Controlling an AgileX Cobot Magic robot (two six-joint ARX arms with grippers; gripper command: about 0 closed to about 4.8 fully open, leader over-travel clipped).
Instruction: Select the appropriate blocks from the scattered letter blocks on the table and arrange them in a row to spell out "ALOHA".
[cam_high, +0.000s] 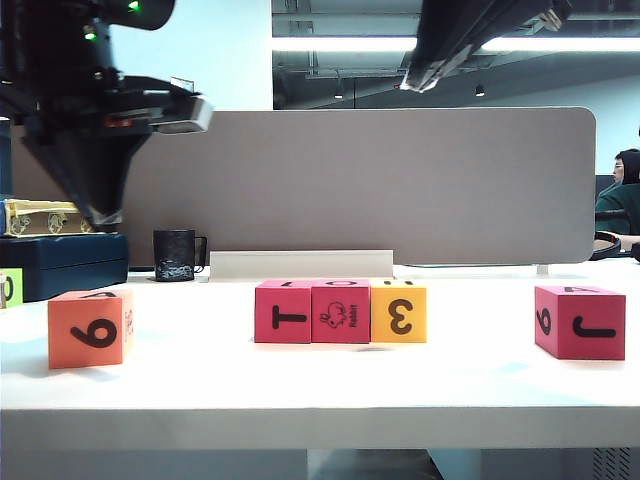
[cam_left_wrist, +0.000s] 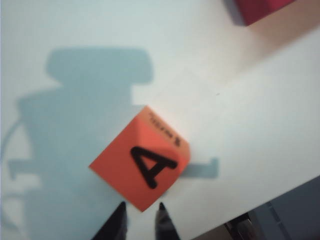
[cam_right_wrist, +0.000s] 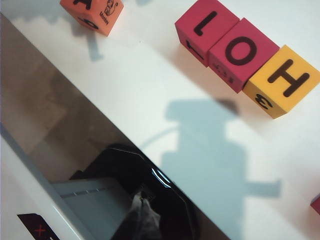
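Note:
An orange letter block, with A on top, stands alone at the left of the table. My left gripper hangs above its near corner, fingers a little apart and empty. In the middle a row of three touching blocks reads L, O, H: crimson, crimson, yellow. Another crimson block sits far right. My right gripper is shut and empty, raised high beyond the table's near edge, its arm at the top of the exterior view.
A grey partition runs along the back, with a white strip and a black mug at its foot. A dark case and a lime-green block sit at the far left.

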